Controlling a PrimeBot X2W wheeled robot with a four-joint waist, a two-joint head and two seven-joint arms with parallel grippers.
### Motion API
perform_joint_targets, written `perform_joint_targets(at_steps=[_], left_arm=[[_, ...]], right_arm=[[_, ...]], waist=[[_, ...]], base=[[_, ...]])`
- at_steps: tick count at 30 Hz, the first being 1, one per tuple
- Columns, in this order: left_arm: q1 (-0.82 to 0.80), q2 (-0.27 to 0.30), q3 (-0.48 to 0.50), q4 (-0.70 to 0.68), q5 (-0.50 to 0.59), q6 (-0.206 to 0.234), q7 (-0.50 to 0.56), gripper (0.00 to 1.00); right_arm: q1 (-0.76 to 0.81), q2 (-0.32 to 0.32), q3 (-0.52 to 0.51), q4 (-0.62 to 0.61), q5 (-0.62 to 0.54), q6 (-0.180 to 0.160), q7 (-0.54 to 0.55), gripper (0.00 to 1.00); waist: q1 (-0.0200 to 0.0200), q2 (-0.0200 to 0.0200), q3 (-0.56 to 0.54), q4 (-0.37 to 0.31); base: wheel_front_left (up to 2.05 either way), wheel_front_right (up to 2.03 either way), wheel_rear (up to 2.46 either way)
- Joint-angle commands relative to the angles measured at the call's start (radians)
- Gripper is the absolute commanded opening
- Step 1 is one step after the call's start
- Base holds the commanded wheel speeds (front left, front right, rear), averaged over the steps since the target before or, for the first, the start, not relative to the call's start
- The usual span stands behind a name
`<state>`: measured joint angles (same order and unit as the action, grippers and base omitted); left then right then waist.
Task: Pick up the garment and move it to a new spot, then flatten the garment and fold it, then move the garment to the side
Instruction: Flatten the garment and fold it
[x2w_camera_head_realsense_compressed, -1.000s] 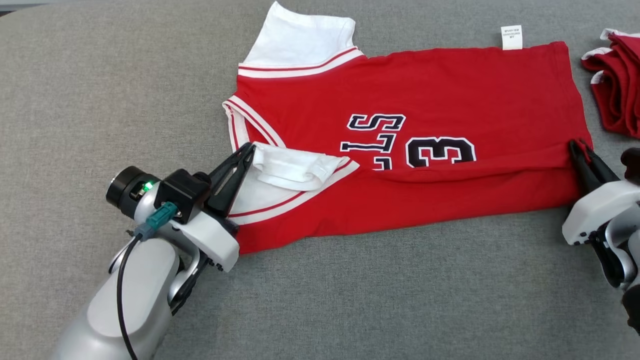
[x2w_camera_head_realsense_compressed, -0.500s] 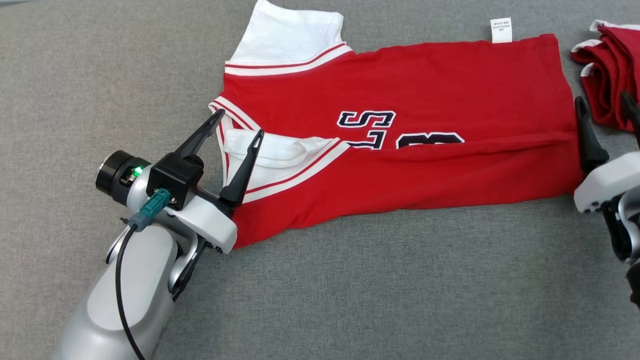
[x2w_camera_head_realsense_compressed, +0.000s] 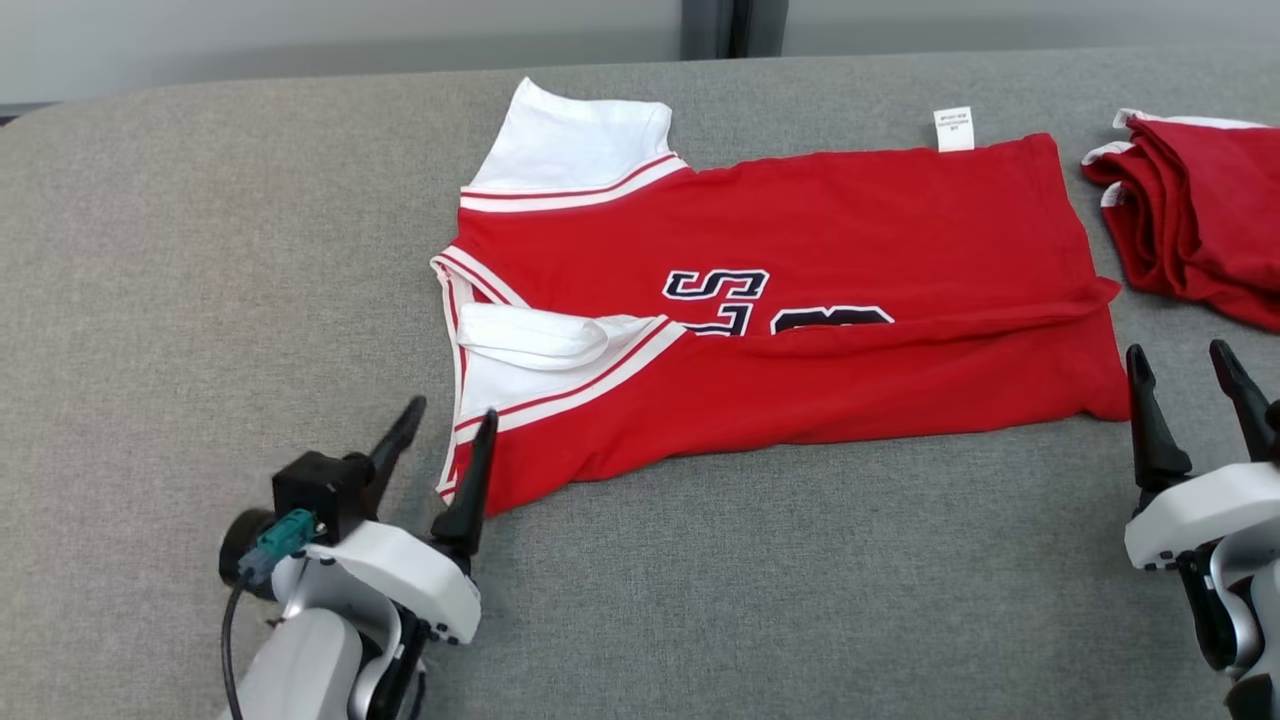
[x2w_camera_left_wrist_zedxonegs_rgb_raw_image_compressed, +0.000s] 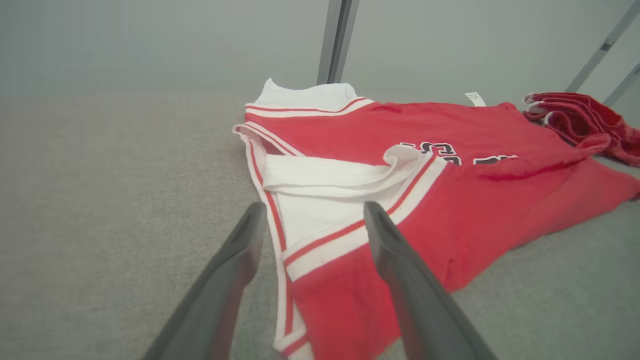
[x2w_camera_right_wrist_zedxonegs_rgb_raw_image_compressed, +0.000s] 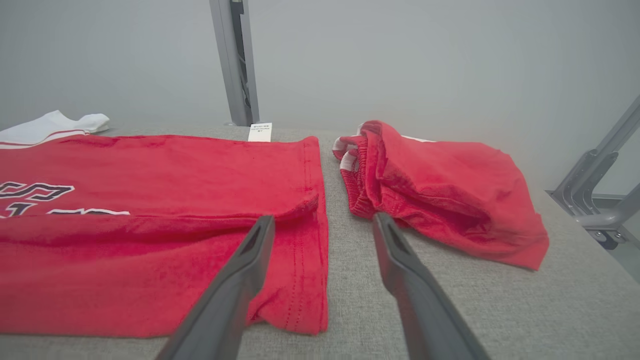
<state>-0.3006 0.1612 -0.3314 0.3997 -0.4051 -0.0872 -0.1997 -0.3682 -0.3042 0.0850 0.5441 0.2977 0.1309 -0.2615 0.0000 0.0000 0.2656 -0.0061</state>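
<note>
at the left, our left pincer stands with its fingers apart and holds nothing. it is at the near shoulder corner of the red shirt. in its wrist view the left pincer straddles the striped armhole edge, and we cannot tell whether it touches the cloth.

the shirt lies spread across the middle of the grey desk, neck to the left and hem to the right. we judge the pick-up, the move and the flattening to be done. the fold looks begun: the near long side is turned up over the body, its edge covers the lower part of the printed number, and the near sleeve is tucked in on top. the far sleeve sticks out flat beyond the far edge, and a white label pokes out near the far hem corner, so that side looks unfolded.

further right, our right pincer is also spread and empty, just beside the near hem corner. in its wrist view the right pincer has one finger over the hem and one over bare desk. beyond it, at the far right, a second red garment lies bunched, apart from the shirt.

what is left, in our judgement, is the far side and sleeve, then a crosswise fold, then the move to the side.
</note>
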Motion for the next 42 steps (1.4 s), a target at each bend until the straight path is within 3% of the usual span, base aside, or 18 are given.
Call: perform_joint_targets(at_steps=[1,7,11,12,13,15,16,24,34,35,37,39,40,42], left_arm=[[0.022,-0.002,-0.001,-0.003,-0.015,0.004,0.036,1.0],[0.064,0.002,-0.023,-0.013,-0.034,0.038,0.177,1.0],[0.065,0.002,-0.034,-0.018,-0.029,0.048,0.208,1.0],[0.066,0.001,-0.035,-0.018,-0.033,0.051,0.215,0.87],[0.065,0.005,-0.041,-0.018,-0.028,0.049,0.218,0.57],[0.063,0.007,-0.044,-0.019,-0.027,0.05,0.222,0.27],[0.061,0.007,-0.047,-0.02,-0.025,0.048,0.222,0.01],[0.073,0.019,-0.057,-0.037,-0.021,0.048,0.213,0.0],[0.083,0.032,-0.073,-0.059,-0.025,0.04,0.215,0.0],[0.082,0.032,-0.075,-0.061,-0.025,0.039,0.215,0.0],[0.08,0.035,-0.077,-0.062,-0.025,0.039,0.214,0.0],[0.081,0.036,-0.08,-0.062,-0.025,0.039,0.215,0.0],[0.081,0.036,-0.081,-0.062,-0.026,0.04,0.214,0.0],[0.082,0.037,-0.082,-0.062,-0.027,0.041,0.213,0.0]], right_arm=[[0.017,0.001,-0.009,-0.008,-0.009,0.0,-0.006,1.0],[0.033,0.016,-0.026,-0.024,-0.028,0.0,-0.006,1.0],[0.033,0.019,-0.025,-0.029,-0.034,0.0,-0.006,1.0],[0.031,0.019,-0.023,-0.029,-0.036,0.0,-0.006,1.0],[0.03,0.018,-0.02,-0.028,-0.036,0.0,-0.006,1.0],[0.025,0.016,-0.016,-0.025,-0.038,0.0,-0.006,1.0],[0.023,0.016,-0.013,-0.021,-0.038,0.0,-0.006,1.0],[-0.023,0.012,0.039,0.068,-0.007,0.0,-0.006,1.0],[-0.149,0.0,0.171,0.327,0.089,0.0,-0.001,1.0],[-0.16,0.0,0.184,0.344,0.099,0.0,-0.001,0.96],[-0.179,-0.001,0.21,0.38,0.117,0.0,0.003,0.46],[-0.195,-0.002,0.237,0.409,0.137,0.0,0.003,0.07],[-0.2,-0.003,0.25,0.424,0.144,0.0,0.003,0.0],[-0.206,-0.006,0.275,0.446,0.162,0.0,0.003,0.0]], waist=[[0.0,0.0,-0.011,0.0],[0.0,0.0,-0.024,-0.001],[0.0,0.0,-0.019,-0.003],[0.0,0.0,-0.018,-0.004],[0.0,0.0,-0.015,-0.005],[0.0,0.0,-0.011,-0.007],[0.0,0.0,-0.01,-0.007],[0.0,0.0,-0.018,-0.001],[0.0,0.0,-0.025,0.024],[0.0,0.0,-0.024,0.025],[0.0,0.0,-0.022,0.026],[0.0,0.0,-0.023,0.026],[0.0,0.0,-0.023,0.027],[0.0,0.0,-0.026,0.027]], base=[[0.0,0.0,0.0],[0.0,0.0,0.0],[0.0,0.0,0.0],[0.0,0.0,0.0],[0.0,0.0,0.0],[0.0,0.0,0.0],[0.0,0.0,0.0],[0.0,0.0,0.0],[0.0,0.0,0.0],[0.0,0.0,0.0],[0.0,0.0,0.0],[0.0,0.0,0.0],[0.0,0.0,0.0],[0.0,0.0,0.0]])
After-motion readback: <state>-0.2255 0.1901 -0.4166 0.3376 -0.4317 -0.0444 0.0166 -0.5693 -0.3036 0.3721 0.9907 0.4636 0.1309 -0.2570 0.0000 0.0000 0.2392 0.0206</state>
